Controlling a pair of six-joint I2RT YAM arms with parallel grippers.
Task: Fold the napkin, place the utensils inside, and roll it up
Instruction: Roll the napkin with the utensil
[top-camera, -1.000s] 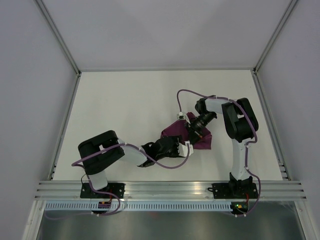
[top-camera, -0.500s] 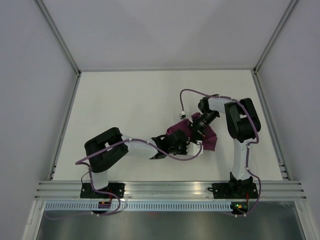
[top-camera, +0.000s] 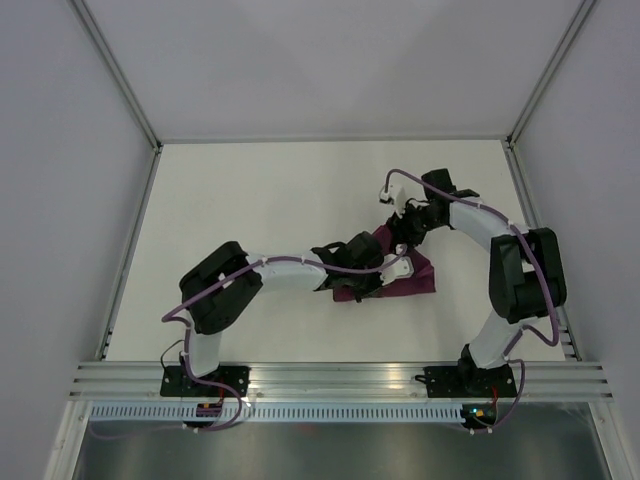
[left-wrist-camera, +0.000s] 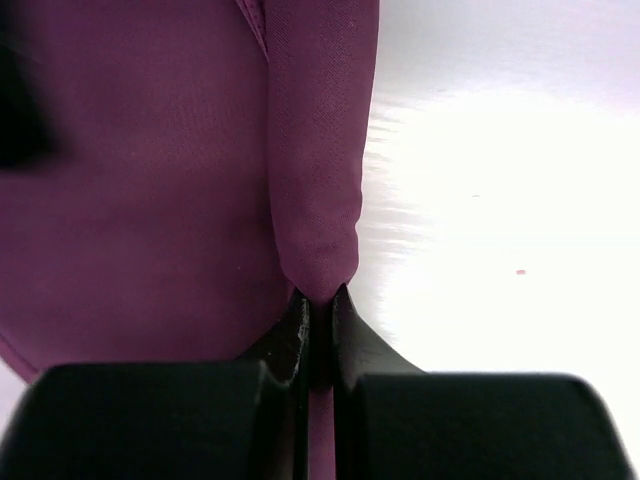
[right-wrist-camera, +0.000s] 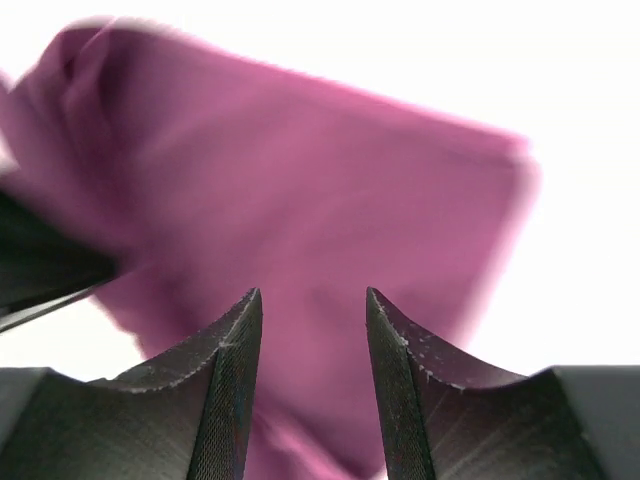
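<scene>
While outstretched, left tool (left-wrist-camera: 318, 306) on napkin (left-wrist-camera: 150, 180)

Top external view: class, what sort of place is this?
Probably a robot lab cell: white table walled by plain white panels, black-and-white left arm and right arm bolted to an aluminium rail, one plum-purple fabric napkin.
</scene>
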